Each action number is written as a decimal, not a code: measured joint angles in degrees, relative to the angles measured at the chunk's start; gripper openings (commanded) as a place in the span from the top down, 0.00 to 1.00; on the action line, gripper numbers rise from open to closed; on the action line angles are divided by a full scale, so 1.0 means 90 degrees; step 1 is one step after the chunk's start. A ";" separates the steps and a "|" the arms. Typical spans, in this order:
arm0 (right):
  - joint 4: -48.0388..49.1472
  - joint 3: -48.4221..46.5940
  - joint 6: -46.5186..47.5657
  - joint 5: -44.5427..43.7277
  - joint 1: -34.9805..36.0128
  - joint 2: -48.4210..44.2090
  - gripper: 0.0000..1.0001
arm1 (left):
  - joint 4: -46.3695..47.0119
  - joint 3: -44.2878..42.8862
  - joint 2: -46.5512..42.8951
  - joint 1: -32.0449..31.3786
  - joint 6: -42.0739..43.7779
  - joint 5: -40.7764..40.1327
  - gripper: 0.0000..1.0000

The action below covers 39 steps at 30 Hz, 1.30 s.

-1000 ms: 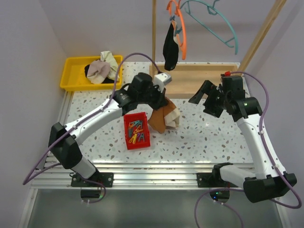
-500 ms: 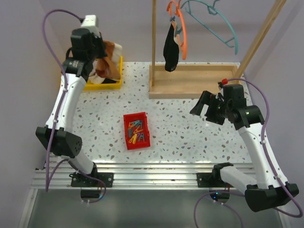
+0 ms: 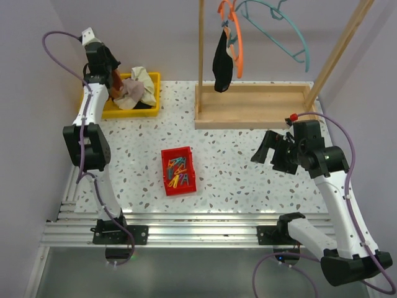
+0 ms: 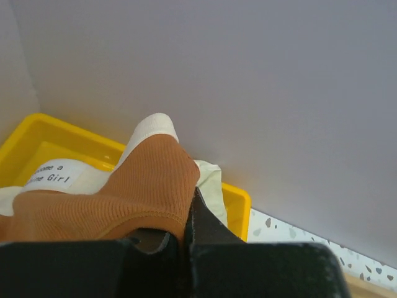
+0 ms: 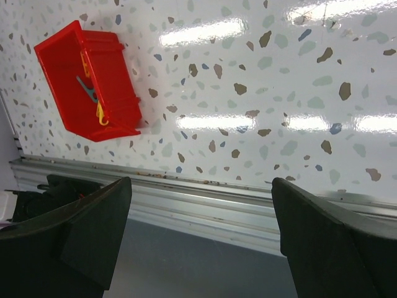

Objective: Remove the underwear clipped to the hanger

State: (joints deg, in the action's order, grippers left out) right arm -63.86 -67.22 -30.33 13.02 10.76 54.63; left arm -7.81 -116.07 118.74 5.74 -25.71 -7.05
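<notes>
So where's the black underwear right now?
In the top view, the black underwear hangs from the orange hanger on the wooden rack, at the back centre, right of the yellow tray.

Only 1 text can be read: a white label [image 4: 54,174] at 9 o'clock in the left wrist view. Its 2 lines are partly hidden and end "…ome a" and "…me Girl". It lies on the white waistband of the rust-brown underwear [image 4: 136,186].

At my far left, yellow plastic tray [image 3: 133,113]; red plastic bin [image 3: 182,191] centre; wooden rack [image 3: 254,107] behind, black underwear [image 3: 221,62] hanging above.
</notes>
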 measured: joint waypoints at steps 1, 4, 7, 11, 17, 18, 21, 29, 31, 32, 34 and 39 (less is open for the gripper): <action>-0.0029 0.0000 0.0007 -0.0002 0.0000 0.0000 0.02 | 0.0180 0.0034 0.0197 0.0024 -0.0117 0.0049 0.97; -0.0187 -0.0002 0.0058 -0.0015 0.0000 -0.0007 0.02 | 0.0534 0.0073 0.0743 0.0107 -0.0454 0.0177 0.94; -0.0308 0.0017 0.0090 -0.0061 0.0000 -0.0073 0.02 | 0.0736 0.0085 0.1222 0.0209 -0.0799 0.0335 0.90; -0.0410 0.0117 0.0092 -0.0078 0.0000 -0.0284 0.02 | 0.0916 0.0185 0.1481 0.0357 -0.1307 0.0573 0.50; -0.0525 0.0214 0.0092 -0.0080 0.0000 -0.0403 0.02 | 0.1367 0.0253 0.1494 0.0563 -0.2164 0.1061 0.00; -0.0520 0.0214 0.0092 -0.0078 0.0000 -0.0401 0.02 | 0.1549 0.0403 0.1428 0.0585 -0.2293 0.1124 0.00; -0.0474 0.0223 0.0092 -0.0056 0.0000 -0.0398 0.02 | 0.2047 0.1171 0.1032 0.0636 -0.2647 0.1263 0.00; 0.0007 0.0265 0.0056 0.0080 0.0000 -0.0355 0.02 | 0.3050 0.2329 -0.0425 0.0644 -0.3371 0.2164 0.00; 0.0236 0.0262 0.0036 0.0214 0.0000 -0.0355 0.02 | 0.3364 0.2975 -0.1185 0.0619 -0.3490 0.2463 0.00; 0.0347 0.0262 0.0032 0.0301 0.0000 -0.0355 0.02 | 0.3473 0.3325 -0.1625 0.0602 -0.3543 0.2601 0.00; 0.0588 0.0243 -0.0012 0.0471 0.0002 -0.0328 0.02 | 0.3679 0.4005 -0.2501 0.0571 -0.3587 0.2880 0.00; 0.1037 -0.0546 0.0092 0.0811 0.0010 0.0109 0.02 | 0.3594 0.5401 -0.4571 0.0515 -0.3466 0.3565 0.00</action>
State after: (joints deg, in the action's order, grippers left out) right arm -54.52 -72.14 -29.50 20.32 10.85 55.61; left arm 24.53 -67.46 77.60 10.37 -56.90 25.04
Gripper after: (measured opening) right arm 0.983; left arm 0.997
